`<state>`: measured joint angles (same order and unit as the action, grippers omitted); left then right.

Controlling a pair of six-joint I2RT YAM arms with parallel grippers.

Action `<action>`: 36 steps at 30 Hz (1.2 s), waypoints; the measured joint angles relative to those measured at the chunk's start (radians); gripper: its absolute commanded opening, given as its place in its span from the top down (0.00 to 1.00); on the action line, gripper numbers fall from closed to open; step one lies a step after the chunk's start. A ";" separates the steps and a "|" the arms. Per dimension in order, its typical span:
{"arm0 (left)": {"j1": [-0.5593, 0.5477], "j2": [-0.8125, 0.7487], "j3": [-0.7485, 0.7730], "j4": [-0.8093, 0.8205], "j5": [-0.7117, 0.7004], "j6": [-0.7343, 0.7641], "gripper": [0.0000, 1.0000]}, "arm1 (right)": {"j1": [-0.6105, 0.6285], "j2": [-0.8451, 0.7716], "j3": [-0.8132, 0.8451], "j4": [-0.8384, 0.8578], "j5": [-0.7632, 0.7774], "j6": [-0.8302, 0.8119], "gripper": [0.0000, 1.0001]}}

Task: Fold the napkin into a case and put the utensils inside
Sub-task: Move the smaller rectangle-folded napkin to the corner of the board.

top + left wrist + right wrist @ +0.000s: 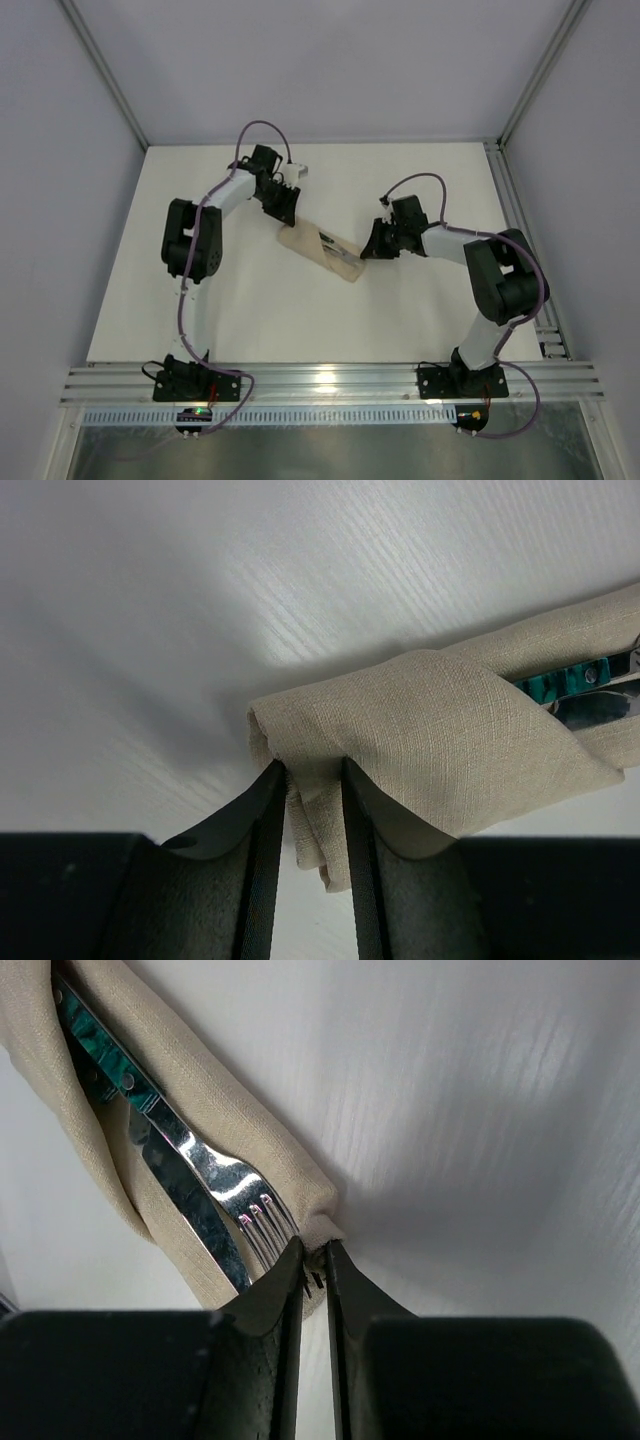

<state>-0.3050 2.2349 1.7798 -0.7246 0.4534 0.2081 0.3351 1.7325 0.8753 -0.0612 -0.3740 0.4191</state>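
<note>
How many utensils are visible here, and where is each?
2. The fork lies in the folded napkin, its handle tucked under the flap; the knife lies alongside, partly beneath the fork. The folds could hide more.

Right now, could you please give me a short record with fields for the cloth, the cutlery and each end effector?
case: beige cloth folded into a narrow pouch, lying diagonally on the white table
fork: lying in the case, handle end under the fold, tines showing
knife: beside the fork, blade showing
left end effector: shut on the folded end of the case
right end effector: shut on the cloth corner next to the fork tines
</note>
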 measured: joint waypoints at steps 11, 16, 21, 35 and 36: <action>0.084 -0.060 -0.082 0.008 -0.032 -0.010 0.56 | -0.003 0.194 0.257 -0.033 -0.026 -0.002 0.96; 0.133 -0.112 -0.109 0.005 -0.050 -0.014 0.55 | -0.002 0.335 0.462 -0.069 -0.038 -0.004 0.96; 0.178 -0.174 -0.148 0.005 -0.053 -0.013 0.55 | 0.009 0.426 0.599 -0.107 -0.045 0.000 0.96; 0.235 -0.253 -0.240 0.011 -0.060 -0.005 0.55 | 0.092 0.681 1.001 -0.161 -0.013 0.098 0.96; 0.237 -0.254 -0.243 0.011 -0.060 -0.005 0.55 | 0.097 0.702 1.035 -0.163 -0.010 0.108 0.96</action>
<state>-0.0677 1.9804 1.5372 -0.7139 0.3935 0.2031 0.4320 2.4348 1.9106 -0.2241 -0.3836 0.5274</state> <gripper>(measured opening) 0.447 0.113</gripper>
